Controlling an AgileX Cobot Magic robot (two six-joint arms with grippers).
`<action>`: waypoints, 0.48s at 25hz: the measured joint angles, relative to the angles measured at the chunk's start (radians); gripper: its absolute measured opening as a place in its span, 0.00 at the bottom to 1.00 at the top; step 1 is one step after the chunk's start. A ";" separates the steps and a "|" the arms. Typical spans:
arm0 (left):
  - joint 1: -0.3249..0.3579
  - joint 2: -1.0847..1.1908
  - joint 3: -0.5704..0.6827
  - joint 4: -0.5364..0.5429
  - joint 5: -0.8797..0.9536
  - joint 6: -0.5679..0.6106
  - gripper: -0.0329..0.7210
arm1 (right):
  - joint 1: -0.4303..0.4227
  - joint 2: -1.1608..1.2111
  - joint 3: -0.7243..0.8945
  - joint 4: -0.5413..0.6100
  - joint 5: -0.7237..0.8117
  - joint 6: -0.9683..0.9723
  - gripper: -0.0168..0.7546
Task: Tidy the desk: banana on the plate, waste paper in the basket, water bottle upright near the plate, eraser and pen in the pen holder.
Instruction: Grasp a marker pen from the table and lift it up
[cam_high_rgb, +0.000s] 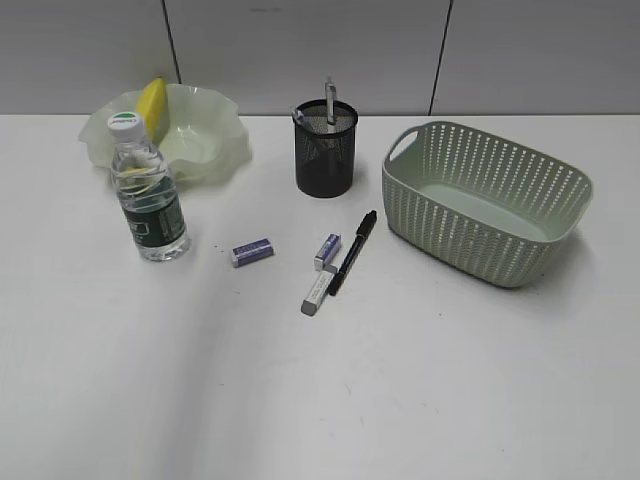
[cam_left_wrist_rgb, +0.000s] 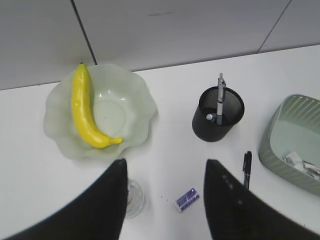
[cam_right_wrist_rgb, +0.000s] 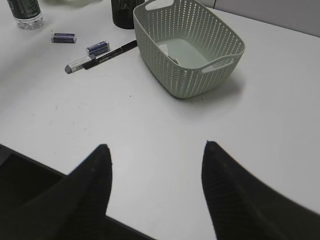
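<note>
The banana (cam_left_wrist_rgb: 82, 107) lies in the pale green plate (cam_left_wrist_rgb: 135, 100) at the back left. The water bottle (cam_high_rgb: 148, 195) stands upright just in front of the plate. Two small purple erasers (cam_high_rgb: 252, 251) (cam_high_rgb: 327, 250), a longer grey-white one (cam_high_rgb: 316, 293) and a black pen (cam_high_rgb: 352, 253) lie on the desk in front of the pen holder (cam_high_rgb: 325, 148), which holds a silver pen. Waste paper (cam_left_wrist_rgb: 300, 162) lies inside the basket (cam_high_rgb: 485, 200). My left gripper (cam_left_wrist_rgb: 165, 161) hovers open above the bottle and an eraser (cam_left_wrist_rgb: 187, 199). My right gripper (cam_right_wrist_rgb: 156, 145) is open over bare desk, short of the basket (cam_right_wrist_rgb: 165, 65).
Neither arm shows in the exterior view. The desk (cam_high_rgb: 320, 400) is plain white, with a grey panelled wall behind it. In the right wrist view, a dark edge runs along the bottom left near the gripper.
</note>
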 joint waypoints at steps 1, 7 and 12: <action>0.000 -0.065 0.061 0.000 0.000 0.000 0.54 | 0.000 0.000 0.000 0.000 0.000 0.000 0.61; 0.000 -0.431 0.543 -0.001 0.004 0.002 0.54 | 0.000 0.000 0.000 0.000 0.000 0.000 0.61; 0.000 -0.756 0.964 -0.007 -0.026 0.003 0.54 | 0.000 0.000 0.000 0.000 0.000 0.000 0.61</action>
